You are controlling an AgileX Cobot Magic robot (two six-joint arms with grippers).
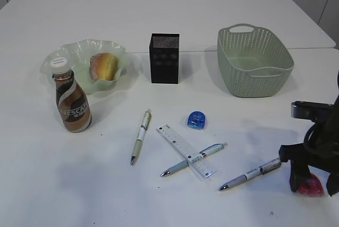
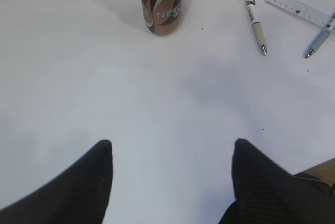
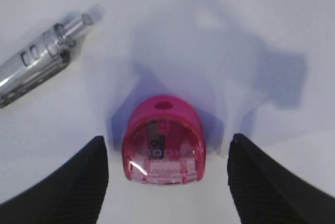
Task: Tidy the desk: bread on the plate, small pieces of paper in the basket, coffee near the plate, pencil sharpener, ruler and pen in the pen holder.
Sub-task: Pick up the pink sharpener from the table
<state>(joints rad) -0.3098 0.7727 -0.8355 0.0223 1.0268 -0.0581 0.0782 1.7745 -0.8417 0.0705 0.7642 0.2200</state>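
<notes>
A pink pencil sharpener (image 3: 163, 140) lies on the desk (image 1: 53, 184) at the front right, between the fingers of my open right gripper (image 3: 167, 140), which do not touch it. My left gripper (image 2: 170, 150) hangs open over bare tabletop. The bread (image 1: 103, 67) sits in the plate (image 1: 85, 44), and the coffee (image 1: 72, 102) stands just in front of it. The pen holder (image 1: 164, 58) and the basket (image 1: 254, 84) stand at the back. A blue pencil sharpener (image 1: 196, 120), the ruler (image 1: 185, 143) and three pens (image 1: 141, 136) (image 1: 193, 159) (image 1: 250, 174) lie mid-table. Small pieces of paper are out of view.
One pen lies across the ruler. The back end of the nearest pen (image 3: 36, 67) lies just left of the pink sharpener. A seam crosses the tabletop behind the basket. My right arm (image 1: 318, 137) stands at the right edge of the exterior view.
</notes>
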